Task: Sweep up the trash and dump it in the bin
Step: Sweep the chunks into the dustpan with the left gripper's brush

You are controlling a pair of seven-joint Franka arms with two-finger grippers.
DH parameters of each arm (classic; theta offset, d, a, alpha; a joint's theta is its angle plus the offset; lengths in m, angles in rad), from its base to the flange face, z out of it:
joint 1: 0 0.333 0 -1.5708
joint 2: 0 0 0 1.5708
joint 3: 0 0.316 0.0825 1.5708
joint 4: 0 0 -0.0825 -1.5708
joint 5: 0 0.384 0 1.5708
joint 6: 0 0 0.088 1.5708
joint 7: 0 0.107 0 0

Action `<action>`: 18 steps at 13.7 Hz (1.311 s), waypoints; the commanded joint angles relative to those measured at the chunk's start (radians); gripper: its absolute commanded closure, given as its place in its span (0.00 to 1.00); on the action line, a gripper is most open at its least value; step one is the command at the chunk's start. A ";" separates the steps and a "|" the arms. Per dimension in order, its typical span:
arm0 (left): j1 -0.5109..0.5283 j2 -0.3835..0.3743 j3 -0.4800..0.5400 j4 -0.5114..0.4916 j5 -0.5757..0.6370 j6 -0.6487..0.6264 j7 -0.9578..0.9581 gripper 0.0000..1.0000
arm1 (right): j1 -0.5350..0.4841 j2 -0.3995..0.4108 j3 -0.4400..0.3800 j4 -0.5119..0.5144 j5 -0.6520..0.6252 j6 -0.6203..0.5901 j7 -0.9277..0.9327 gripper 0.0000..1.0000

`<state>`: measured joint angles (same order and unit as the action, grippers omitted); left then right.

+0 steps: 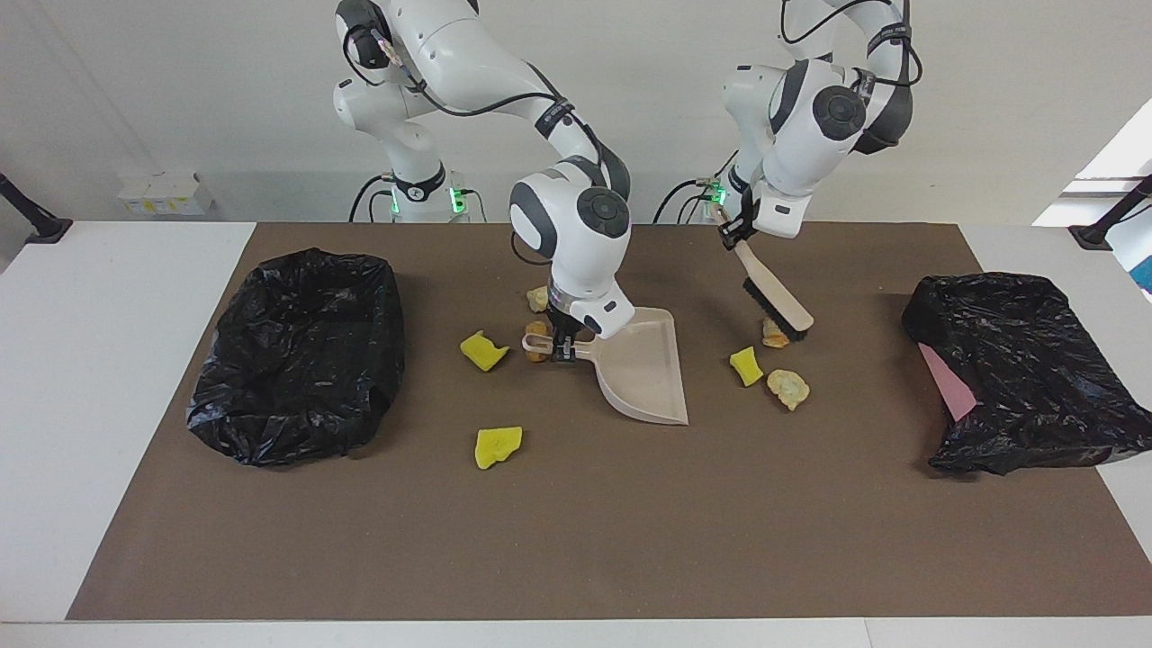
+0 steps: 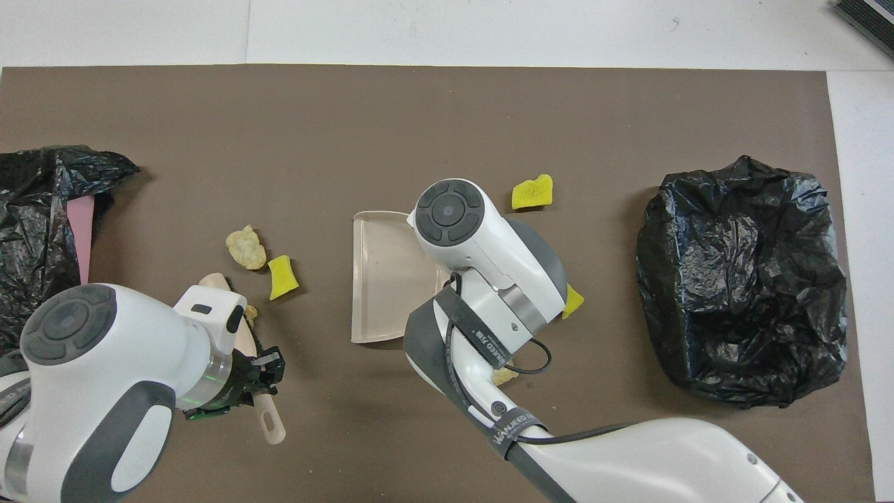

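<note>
My right gripper [image 1: 562, 346] is shut on the handle of the beige dustpan [image 1: 643, 369], whose pan lies on the mat with its mouth toward the left arm's end. The dustpan [image 2: 380, 279] shows from above, the gripper hidden under its wrist. My left gripper [image 1: 733, 236] is shut on the brush [image 1: 776, 304], held slanted, its bristles down at an orange lump [image 1: 772, 336]. A yellow sponge chunk [image 1: 745, 366] and a tan lump [image 1: 788, 388] lie beside it. Two yellow chunks [image 1: 483, 351] [image 1: 497, 445] and two tan lumps [image 1: 538, 297] [image 1: 536, 349] lie around the dustpan handle.
A black bag-lined bin [image 1: 301, 355] stands at the right arm's end of the brown mat [image 1: 576, 540]. Another black bag [image 1: 1017, 369] with a pink edge lies at the left arm's end. From above, the left arm's wrist [image 2: 105, 363] covers part of the mat.
</note>
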<state>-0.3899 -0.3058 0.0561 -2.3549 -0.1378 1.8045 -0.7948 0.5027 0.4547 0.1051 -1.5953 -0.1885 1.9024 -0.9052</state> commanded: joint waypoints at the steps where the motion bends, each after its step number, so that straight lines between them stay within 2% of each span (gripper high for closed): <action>1: 0.066 -0.045 -0.013 -0.088 0.027 0.006 -0.001 1.00 | 0.002 -0.031 0.004 -0.046 -0.028 0.023 0.014 1.00; 4: 0.074 -0.079 -0.013 -0.185 0.027 0.042 -0.018 1.00 | 0.020 -0.031 0.004 -0.063 -0.029 0.024 0.081 1.00; 6: 0.074 -0.069 -0.013 -0.239 0.027 0.140 -0.012 1.00 | 0.020 -0.031 0.004 -0.063 -0.031 0.023 0.083 1.00; 9: 0.052 -0.033 -0.019 -0.236 0.027 0.239 0.043 1.00 | 0.020 -0.033 0.004 -0.064 -0.031 0.023 0.109 1.00; 11: 0.004 -0.001 -0.019 -0.215 0.029 0.297 0.060 1.00 | 0.020 -0.033 0.004 -0.064 -0.032 0.024 0.114 1.00; 15: 0.003 0.115 -0.018 -0.121 0.029 0.328 0.230 1.00 | 0.020 -0.033 0.004 -0.064 -0.031 0.023 0.135 1.00; 18: 0.020 0.154 -0.013 -0.035 0.056 0.256 0.333 1.00 | 0.022 -0.033 0.004 -0.063 -0.032 0.023 0.141 1.00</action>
<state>-0.3749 -0.1936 0.0322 -2.4668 -0.1167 2.1168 -0.5159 0.5265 0.4460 0.1052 -1.6243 -0.1909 1.9046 -0.8038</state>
